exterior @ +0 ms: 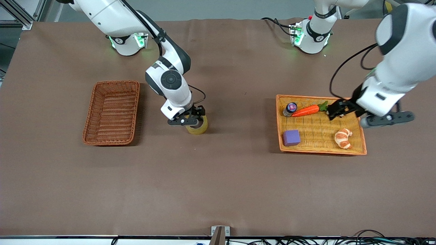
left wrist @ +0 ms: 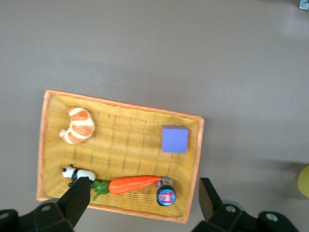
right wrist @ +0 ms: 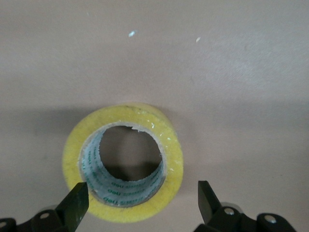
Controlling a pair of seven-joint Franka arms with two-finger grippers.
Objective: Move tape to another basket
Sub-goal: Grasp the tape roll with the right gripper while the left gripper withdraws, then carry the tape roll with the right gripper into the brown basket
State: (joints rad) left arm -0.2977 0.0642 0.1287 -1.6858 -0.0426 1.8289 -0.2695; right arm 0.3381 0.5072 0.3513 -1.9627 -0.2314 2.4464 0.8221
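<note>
**Lighting's fine, nothing washed out**

You've got bright, even overhead light. The basket (exterior: 111, 112) and tray (exterior: 363, 143) drop soft shadows on the table (exterior: 218, 190). Your right wrist view shows the tape (right wrist: 170, 145) sharp, fingertips (right wrist: 75, 205) slightly soft.

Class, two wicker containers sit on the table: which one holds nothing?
The reddish-brown basket toward the right arm's end holds nothing; the orange-yellow tray holds a carrot, croissant and purple block.
</note>
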